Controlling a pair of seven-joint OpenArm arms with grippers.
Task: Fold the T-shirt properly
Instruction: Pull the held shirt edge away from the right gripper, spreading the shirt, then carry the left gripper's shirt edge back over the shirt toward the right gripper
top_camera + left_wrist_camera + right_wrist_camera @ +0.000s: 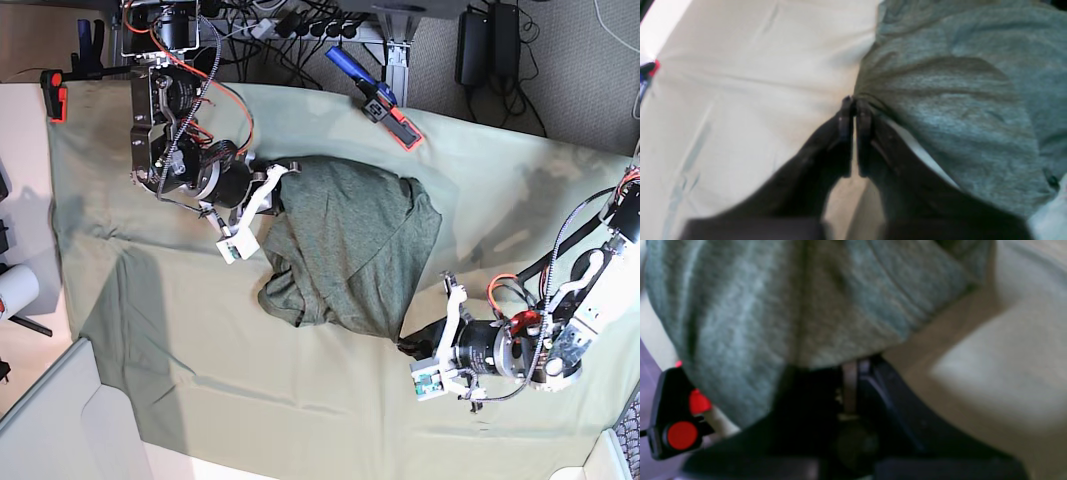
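The T-shirt [350, 245] lies bunched and partly folded on the middle of the table, dark olive-green and wrinkled. My left gripper [408, 347] is at its near corner. In the left wrist view the left gripper [853, 101] is shut, pinching the T-shirt's [957, 100] edge. My right gripper [283, 172] is at the shirt's far left corner. In the right wrist view the T-shirt [773, 306] drapes over the right gripper [853, 366], whose jaws stand nearly together on the cloth; the tips are hidden by fabric.
The paler green table cloth [200, 380] covers the table, also seen in the wrist views [740, 83] [1007, 356]. A blue-and-red clamp [378, 98] and a red clamp [52, 95] sit at the far edge. A black clamp with red parts [676, 420] is at left.
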